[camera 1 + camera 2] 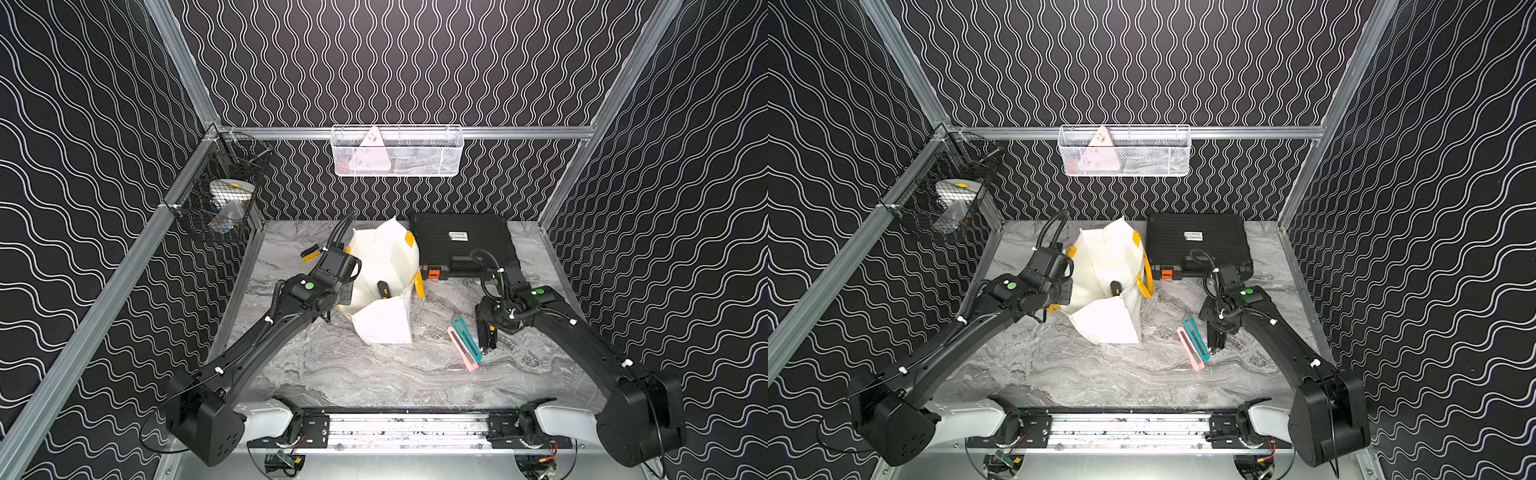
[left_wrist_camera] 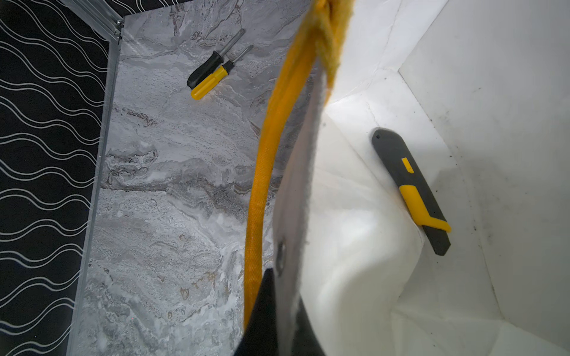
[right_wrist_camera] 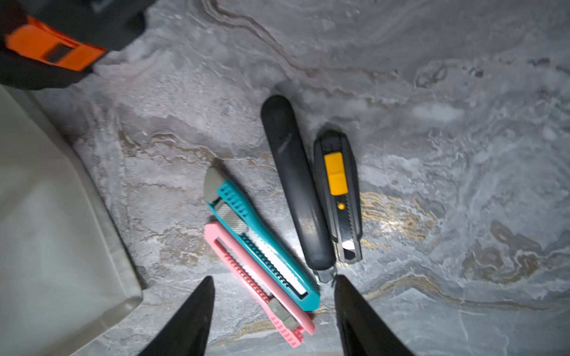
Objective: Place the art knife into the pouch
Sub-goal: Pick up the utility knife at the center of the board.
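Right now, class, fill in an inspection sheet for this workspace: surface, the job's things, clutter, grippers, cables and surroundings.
Surface: marble-look tabletop, no spills seen.
Job's things: pouch stands open; a grey-and-yellow art knife lies inside it. On the tabletop lie a pink knife, a teal knife, a dark grey knife and a black knife with a yellow slider.
Clutter: yellow screwdriver and black screwdriver side by side; black hard case at the back.
Grippers: left gripper shut on the pouch's rim; right gripper open above the knives, holding nothing.
Cables: left cable and right cable loop above the wrists.
Surroundings: white wire basket on the back rail; black mesh basket on the side rail.
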`<state>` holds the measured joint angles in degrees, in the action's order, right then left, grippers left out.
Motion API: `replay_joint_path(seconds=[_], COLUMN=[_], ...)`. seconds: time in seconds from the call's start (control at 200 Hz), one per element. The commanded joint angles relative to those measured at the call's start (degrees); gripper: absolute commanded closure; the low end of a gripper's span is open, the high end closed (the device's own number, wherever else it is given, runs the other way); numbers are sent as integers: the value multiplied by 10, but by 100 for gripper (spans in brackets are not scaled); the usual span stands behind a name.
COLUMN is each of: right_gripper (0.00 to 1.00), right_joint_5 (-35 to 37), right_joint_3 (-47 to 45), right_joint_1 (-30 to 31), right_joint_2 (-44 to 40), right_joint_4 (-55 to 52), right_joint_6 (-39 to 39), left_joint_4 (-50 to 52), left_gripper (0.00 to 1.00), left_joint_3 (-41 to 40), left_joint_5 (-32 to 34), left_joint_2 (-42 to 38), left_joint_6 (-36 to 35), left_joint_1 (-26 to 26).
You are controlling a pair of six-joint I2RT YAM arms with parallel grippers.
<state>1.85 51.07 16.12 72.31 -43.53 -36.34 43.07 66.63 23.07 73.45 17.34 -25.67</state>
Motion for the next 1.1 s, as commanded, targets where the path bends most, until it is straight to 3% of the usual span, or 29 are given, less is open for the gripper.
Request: replay_joint_path(seconds=[0.0,0.4,0.685,1.096], right_gripper=[39,46,46,46], right_joint_5=[1,-51,-75,-32], right_joint_3=[-31,-99,-106,-83], right_joint_1=[-10,-125,-129,-128], right_joint_2=[-9,18,47,89], right_joint_4=[39,100,128,115], right_joint_6=[-30,-7,13,41], left_joint_4=[-10,-12,-11,-13], left_gripper=[100,100,100,100], left_joint_3=[-1,-8,-9,-10], left_joint_5=[-2,-5,-9,-18], left_joint_2=[2,-3,1,4], left_joint_6=[-9,-9,-10,-11], left_joint_1=[1,1,1,1])
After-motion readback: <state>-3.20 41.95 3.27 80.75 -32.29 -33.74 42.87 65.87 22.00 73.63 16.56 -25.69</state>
